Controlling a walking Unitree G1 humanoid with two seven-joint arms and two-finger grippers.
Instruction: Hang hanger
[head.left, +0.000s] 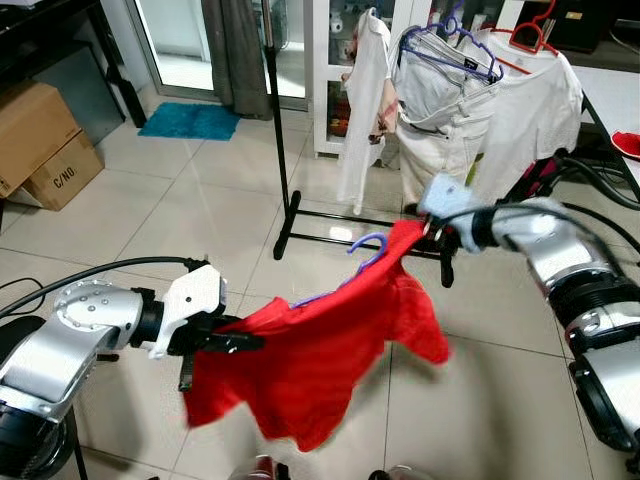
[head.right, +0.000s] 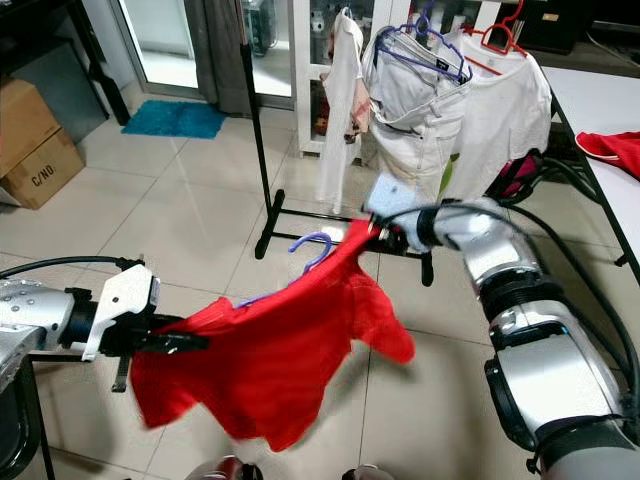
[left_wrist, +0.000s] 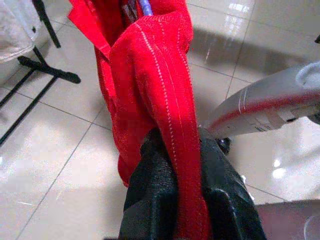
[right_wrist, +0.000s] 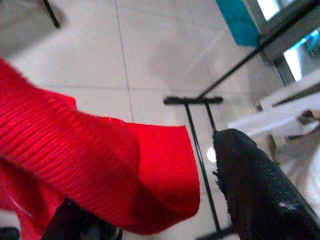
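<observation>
Head stereo looks down; 2 wrist cameras close on red shirt (left_wrist: 150, 95).

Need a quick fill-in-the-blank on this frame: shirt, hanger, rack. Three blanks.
1. Both hands grip a ____ shirt.
2. The hanger inside that shirt is ____ in colour.
3. The left hand is ____ on the shirt's fabric.
4. The clothes on the rack behind are mostly ____.

Missing words: red; purple; shut; white

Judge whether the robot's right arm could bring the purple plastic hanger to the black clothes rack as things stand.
Probably yes: open tiled floor lies between the purple plastic hanger and the black clothes rack, though the red shirt is also pinched by the left pincer, tethering it.
</observation>
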